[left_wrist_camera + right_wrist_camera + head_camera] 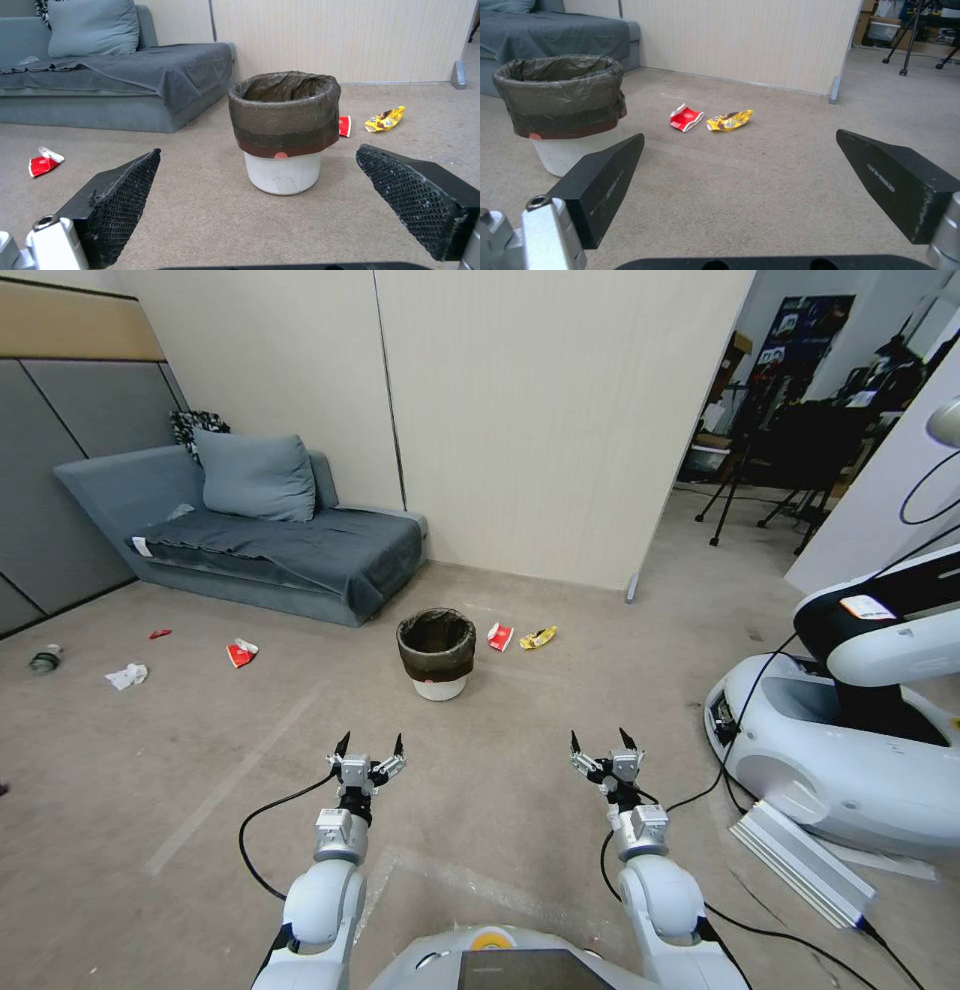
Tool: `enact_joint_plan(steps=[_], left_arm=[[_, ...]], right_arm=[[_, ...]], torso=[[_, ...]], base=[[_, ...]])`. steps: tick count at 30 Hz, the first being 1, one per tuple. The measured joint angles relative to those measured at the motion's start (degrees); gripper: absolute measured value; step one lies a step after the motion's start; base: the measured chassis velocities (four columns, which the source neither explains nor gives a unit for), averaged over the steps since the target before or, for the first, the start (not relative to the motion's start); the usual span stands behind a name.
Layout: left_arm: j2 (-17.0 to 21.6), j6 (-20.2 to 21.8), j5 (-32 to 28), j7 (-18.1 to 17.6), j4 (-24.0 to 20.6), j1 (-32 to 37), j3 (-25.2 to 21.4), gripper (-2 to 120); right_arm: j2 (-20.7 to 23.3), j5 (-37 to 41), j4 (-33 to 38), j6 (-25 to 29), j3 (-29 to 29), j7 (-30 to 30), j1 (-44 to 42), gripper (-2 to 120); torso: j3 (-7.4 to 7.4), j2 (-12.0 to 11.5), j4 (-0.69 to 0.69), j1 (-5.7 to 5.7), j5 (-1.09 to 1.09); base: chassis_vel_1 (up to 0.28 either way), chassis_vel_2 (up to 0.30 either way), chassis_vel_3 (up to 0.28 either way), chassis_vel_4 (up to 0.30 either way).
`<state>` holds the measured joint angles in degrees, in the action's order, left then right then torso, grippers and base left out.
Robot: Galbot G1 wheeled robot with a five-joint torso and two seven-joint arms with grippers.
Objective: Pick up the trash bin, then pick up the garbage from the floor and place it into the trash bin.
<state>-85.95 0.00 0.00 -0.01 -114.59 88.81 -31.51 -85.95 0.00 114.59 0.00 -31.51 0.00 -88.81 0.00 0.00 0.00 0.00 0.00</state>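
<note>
The left gripper (370, 743) and right gripper (604, 740) hovered with fingers spread wide, the trash bin (436, 653) standing ahead on the carpet, between them.

One trash bin (436, 655) is being shown on the floor. Six pieces of garbage are being counted around it: two red-and-white wrappers (499, 636) (240, 652), one yellow wrapper (538, 637), one white paper wad (127, 675), one small red scrap (160, 634) and one small bottle (44, 659). Two grippers are being seen, the left gripper (369, 743) and the right gripper (603, 739), each being held with fingers spread.
</note>
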Motion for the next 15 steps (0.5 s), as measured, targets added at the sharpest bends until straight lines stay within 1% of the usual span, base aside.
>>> enact_joint_plan(steps=[15], left_arm=[[0.0,0.0,0.0,0.0,0.0,0.0,0.0,100]], right_arm=[[0.0,0.0,0.0,0.0,0.0,0.0,0.0,100]], torso=[[0.00,0.0,0.00,0.00,0.00]], base=[[0.000,0.000,0.000,0.000]])
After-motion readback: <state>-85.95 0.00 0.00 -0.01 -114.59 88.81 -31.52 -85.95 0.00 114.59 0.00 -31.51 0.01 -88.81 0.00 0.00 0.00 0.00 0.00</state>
